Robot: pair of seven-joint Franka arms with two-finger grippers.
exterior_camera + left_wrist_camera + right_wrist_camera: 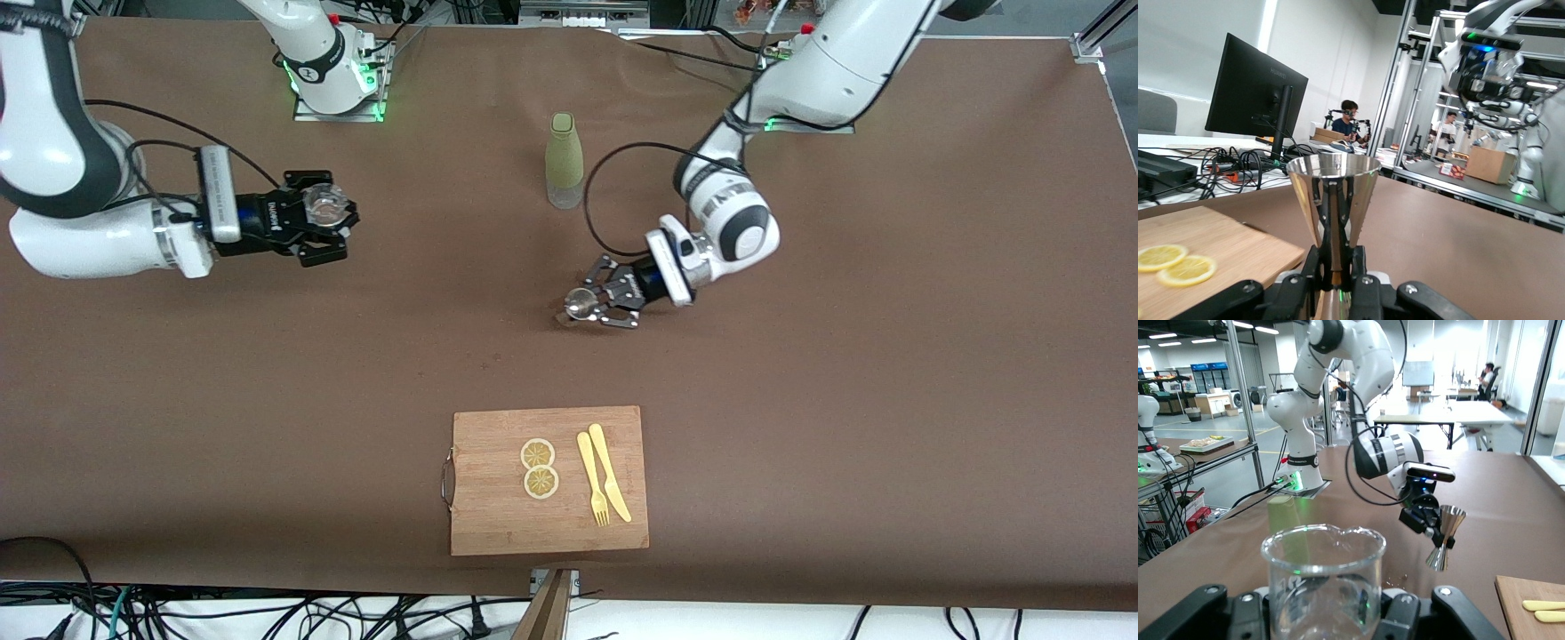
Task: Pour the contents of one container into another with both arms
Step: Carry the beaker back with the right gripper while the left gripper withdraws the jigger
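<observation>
The left gripper [594, 307] hangs over the table [889, 400], clamped on a steel jigger [1333, 193]; the right gripper [324, 218] grips a glass beaker [1323, 583] aloft. A green bottle [564, 160] stands between them.

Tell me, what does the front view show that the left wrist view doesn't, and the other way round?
Only the front view shows the green bottle, the fork and knife, and the right gripper shut on a clear glass beaker. Only the left wrist view shows a monitor and people. Both show the left gripper shut on a metal measuring cup, the lemon slices and the cutting board.
</observation>
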